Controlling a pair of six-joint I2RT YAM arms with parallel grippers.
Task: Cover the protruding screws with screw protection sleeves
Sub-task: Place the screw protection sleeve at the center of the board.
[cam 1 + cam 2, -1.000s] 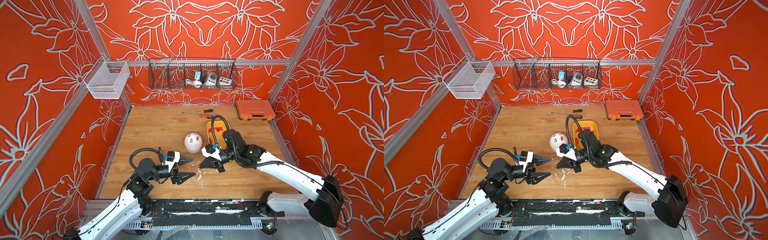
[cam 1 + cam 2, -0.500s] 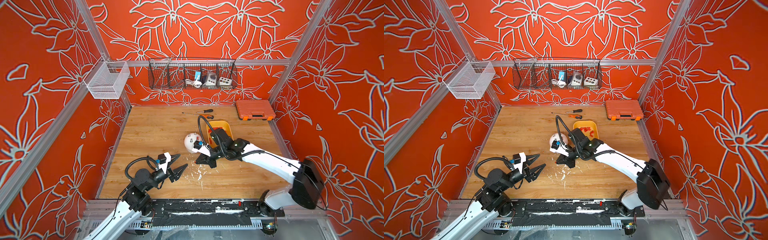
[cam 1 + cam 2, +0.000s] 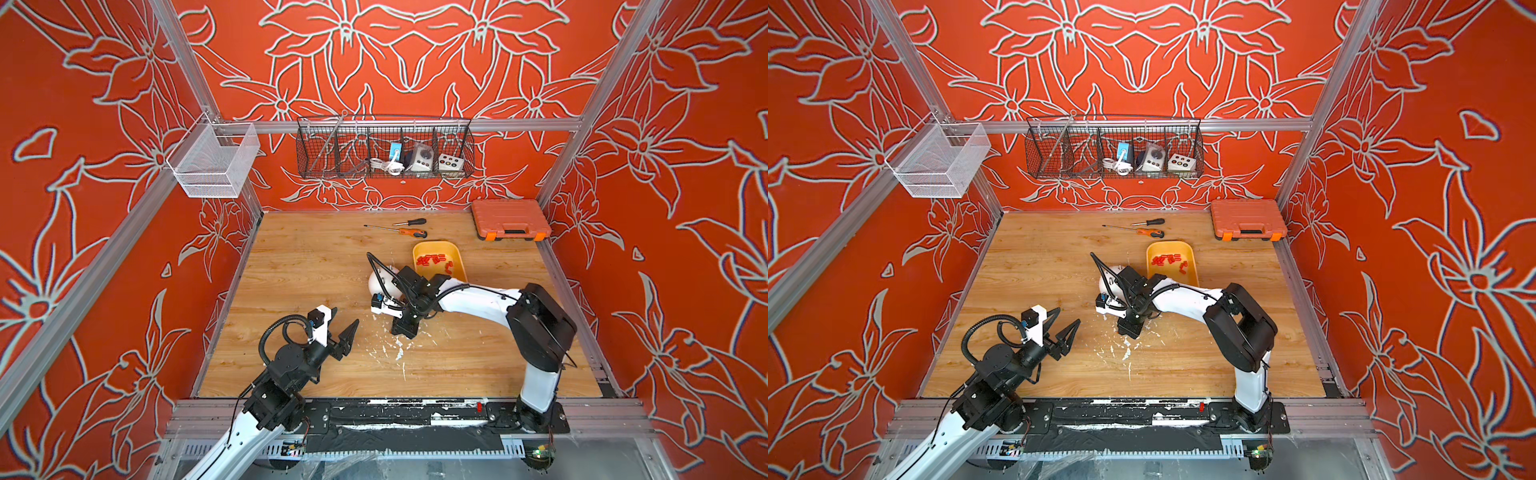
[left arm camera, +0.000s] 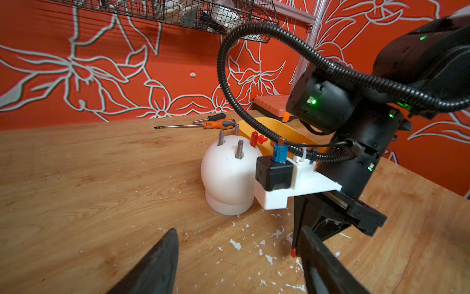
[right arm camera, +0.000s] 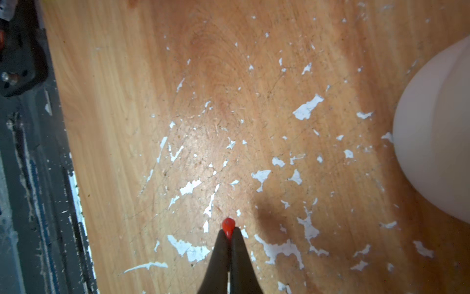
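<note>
- In both top views the right gripper [image 3: 405, 330] points down at the table [image 3: 311, 266], just nearer than the white dome [image 3: 380, 280]. The left gripper [image 3: 1068, 316] hangs to the left, spread wide and empty, likely to steady the dome.
- Spare sleeves [image 3: 432, 259] lie in the yellow tray [image 3: 457, 266] to the dome's right.
- Left wrist view: three protruding screws [image 4: 239, 149] stand bare and one wears a red cap [image 4: 253, 138].
- Right wrist view: the fingers [image 5: 221, 244] are pinched shut on one sleeve [image 5: 228, 225], its end poking out, probably for slipping over a screw.

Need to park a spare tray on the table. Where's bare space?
Biggest bare patch: far-left table, bordered by left wall, back wall, screwdrivers and white dome. Smaller one on the right, between orange case, yellow tray and right arm. Crowded: centre, in front of the dome, with right gripper pinching a sleeve and open left gripper.
</note>
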